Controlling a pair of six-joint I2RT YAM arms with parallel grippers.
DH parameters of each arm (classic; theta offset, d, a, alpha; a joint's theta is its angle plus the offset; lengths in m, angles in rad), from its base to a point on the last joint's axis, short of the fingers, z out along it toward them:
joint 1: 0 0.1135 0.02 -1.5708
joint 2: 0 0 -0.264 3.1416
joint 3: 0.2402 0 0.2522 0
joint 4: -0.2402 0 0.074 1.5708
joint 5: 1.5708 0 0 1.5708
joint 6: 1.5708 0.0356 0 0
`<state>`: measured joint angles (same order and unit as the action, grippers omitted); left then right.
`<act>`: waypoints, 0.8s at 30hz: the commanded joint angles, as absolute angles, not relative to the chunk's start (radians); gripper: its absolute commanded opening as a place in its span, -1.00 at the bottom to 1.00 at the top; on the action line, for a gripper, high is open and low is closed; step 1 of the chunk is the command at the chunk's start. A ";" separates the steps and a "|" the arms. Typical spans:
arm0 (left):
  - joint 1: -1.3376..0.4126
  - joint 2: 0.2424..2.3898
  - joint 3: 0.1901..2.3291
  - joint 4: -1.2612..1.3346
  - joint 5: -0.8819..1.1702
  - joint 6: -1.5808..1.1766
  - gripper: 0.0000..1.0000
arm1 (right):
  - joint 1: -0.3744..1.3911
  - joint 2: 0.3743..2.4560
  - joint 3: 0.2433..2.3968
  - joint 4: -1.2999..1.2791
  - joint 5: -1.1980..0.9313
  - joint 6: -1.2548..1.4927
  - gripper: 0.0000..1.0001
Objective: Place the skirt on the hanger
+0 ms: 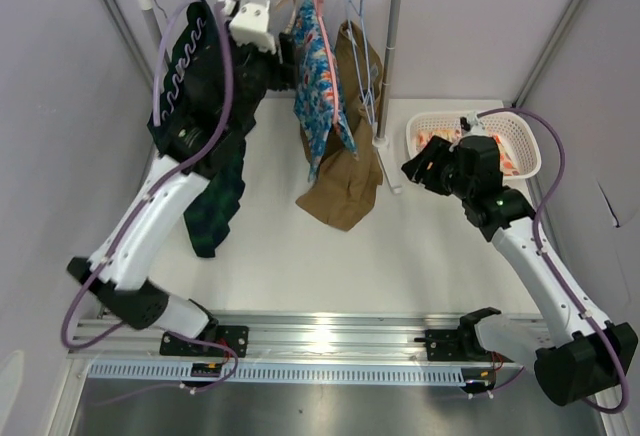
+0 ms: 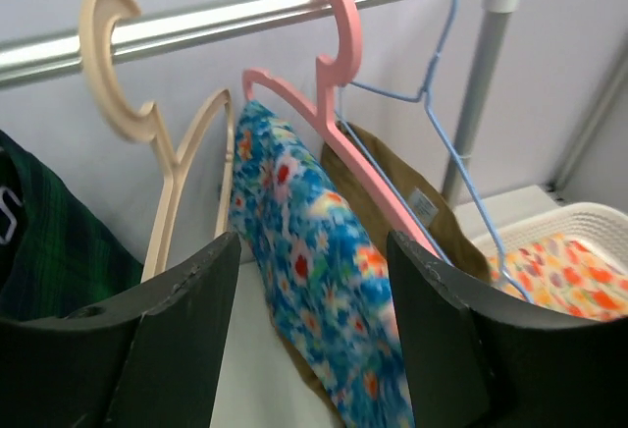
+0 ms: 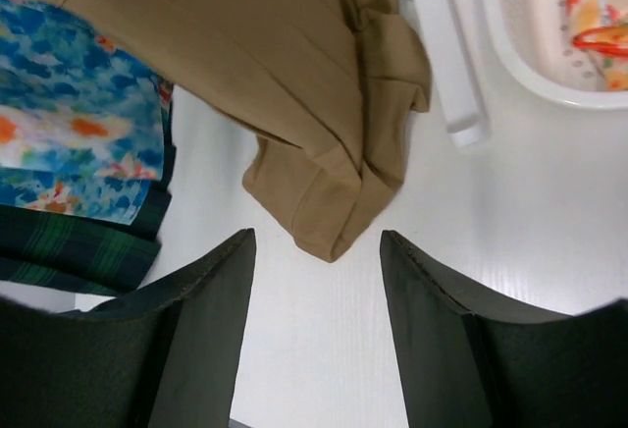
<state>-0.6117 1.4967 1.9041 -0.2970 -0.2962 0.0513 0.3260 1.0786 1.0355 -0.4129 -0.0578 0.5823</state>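
**A:** Where's the skirt?

**B:** The blue floral skirt (image 2: 294,202) hangs from the pink hanger (image 2: 339,35) on the rail (image 2: 216,21), just ahead of the left gripper (image 2: 312,241). Its fingers stand apart, empty. The right gripper (image 3: 317,237) hovers over the table (image 3: 510,251), fingers also apart, holding nothing.

**A:** Best move?

**B:** I'd draw the left arm straight back, clear of the cloth, so nothing snags.

**A:** Count?

**B:** Three hanging skirts: floral, tan skirt (image 3: 255,65), green plaid skirt (image 1: 215,196). One pink hanger, one beige hanger (image 2: 108,65), at least one blue wire hanger (image 2: 437,124), one basket (image 1: 525,131).
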 commanded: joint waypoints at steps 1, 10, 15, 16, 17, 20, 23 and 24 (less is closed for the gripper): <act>-0.623 1.336 1.764 -0.307 -0.200 -0.057 0.34 | 0.276 1.077 1.104 -0.457 -0.008 0.568 0.21; -0.661 0.933 1.301 -0.336 -0.074 -0.271 0.34 | 0.029 1.333 1.297 -0.512 -0.042 0.554 0.25; -0.712 0.806 1.102 -0.356 -0.040 -0.371 0.33 | 0.009 1.642 1.515 -0.604 0.046 0.491 0.29; -0.716 0.770 1.083 -0.356 -0.035 -0.377 0.33 | 0.011 1.687 1.557 -0.624 0.057 0.474 0.28; -0.719 0.753 1.025 -0.354 -0.029 -0.382 0.33 | 0.009 1.725 1.616 -0.635 0.066 0.463 0.30; -0.721 0.707 0.965 -0.367 -0.028 -0.400 0.34 | 0.009 1.865 1.716 -0.678 0.087 0.423 0.32; -0.723 0.686 0.939 -0.379 -0.012 -0.408 0.34 | 0.009 1.980 1.761 -0.724 0.123 0.388 0.37; -0.723 0.683 0.924 -0.379 -0.008 -0.411 0.34 | 0.009 2.000 1.766 -0.729 0.121 0.379 0.39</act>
